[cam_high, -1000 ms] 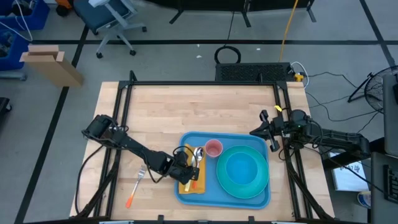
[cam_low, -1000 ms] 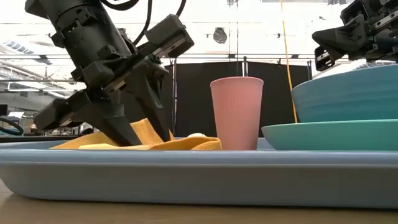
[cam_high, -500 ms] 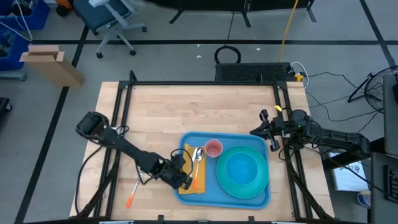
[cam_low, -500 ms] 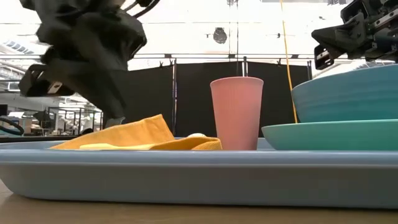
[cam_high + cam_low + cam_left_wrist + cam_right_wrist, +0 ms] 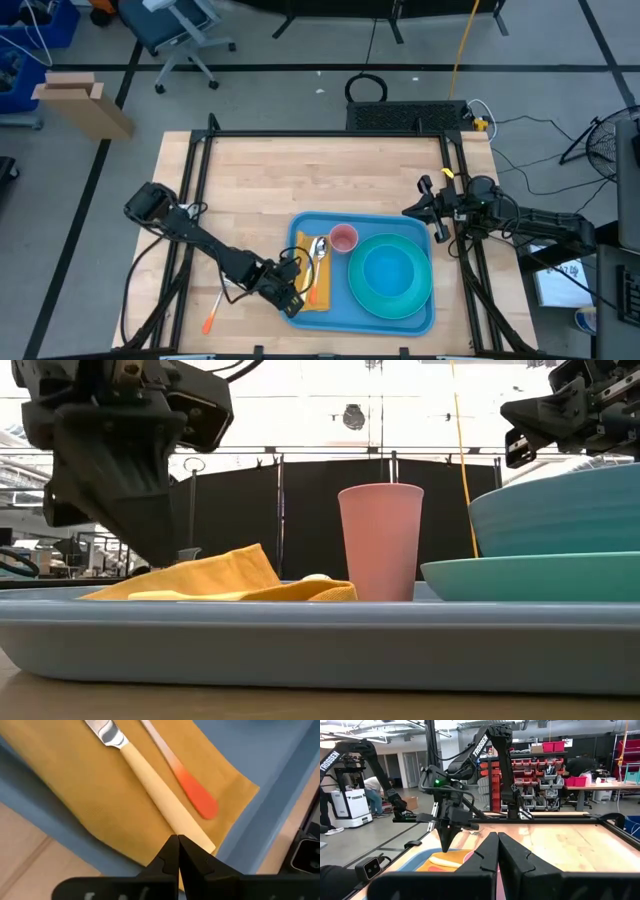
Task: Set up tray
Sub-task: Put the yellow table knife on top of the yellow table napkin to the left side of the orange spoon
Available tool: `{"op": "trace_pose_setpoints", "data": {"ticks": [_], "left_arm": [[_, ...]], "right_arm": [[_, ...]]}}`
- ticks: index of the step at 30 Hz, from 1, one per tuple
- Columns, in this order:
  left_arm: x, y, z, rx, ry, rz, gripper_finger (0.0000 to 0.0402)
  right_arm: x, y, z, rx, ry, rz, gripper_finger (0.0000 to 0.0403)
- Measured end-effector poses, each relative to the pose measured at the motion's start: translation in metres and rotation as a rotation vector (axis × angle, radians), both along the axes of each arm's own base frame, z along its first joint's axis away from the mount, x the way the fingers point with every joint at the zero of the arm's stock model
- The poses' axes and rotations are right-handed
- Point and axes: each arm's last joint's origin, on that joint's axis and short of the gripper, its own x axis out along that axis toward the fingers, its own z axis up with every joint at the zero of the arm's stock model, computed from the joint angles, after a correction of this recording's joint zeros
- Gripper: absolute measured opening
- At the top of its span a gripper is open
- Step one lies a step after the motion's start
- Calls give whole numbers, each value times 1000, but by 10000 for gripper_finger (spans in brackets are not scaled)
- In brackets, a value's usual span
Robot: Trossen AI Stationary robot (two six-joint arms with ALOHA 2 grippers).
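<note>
The left tool is closed and empty, poised over the napkin's edge on the tray. The right tool, also closed and empty, waits beside the tray's far corner.

Light falls evenly from overhead in the high view, so my table looks bright with only soft, short shadows under my arms. From table height the room behind is blown out to near white, and my left arm reads as a dark silhouette against that glare; the tray rim nearest the camera is soft and out of focus. In my left wrist view the napkin is evenly lit, slightly blurred. Ceiling lamps glare in my right wrist view.
</note>
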Motion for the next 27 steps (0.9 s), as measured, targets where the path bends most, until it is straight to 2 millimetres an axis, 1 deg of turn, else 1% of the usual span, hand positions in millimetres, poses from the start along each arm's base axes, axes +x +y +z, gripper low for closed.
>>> {"op": "trace_pose_setpoints", "data": {"ticks": [4, 9, 14, 19, 27], "left_arm": [[6, -4, -11, -12, -9, -20, 2], [6, -7, -22, -13, 18, -3, 1], [6, -10, -21, -28, -2, 6, 1], [10, -15, -17, -48, -62, -23, 1], [6, -11, -21, -15, -5, -16, 1]], "right_arm": [[0, 0, 0, 2, 0, 0, 0], [0, 0, 0, 4, 4, 0, 0], [0, 0, 0, 4, 5, 0, 0], [0, 0, 0, 2, 4, 0, 0], [0, 0, 0, 1, 4, 0, 0]]}}
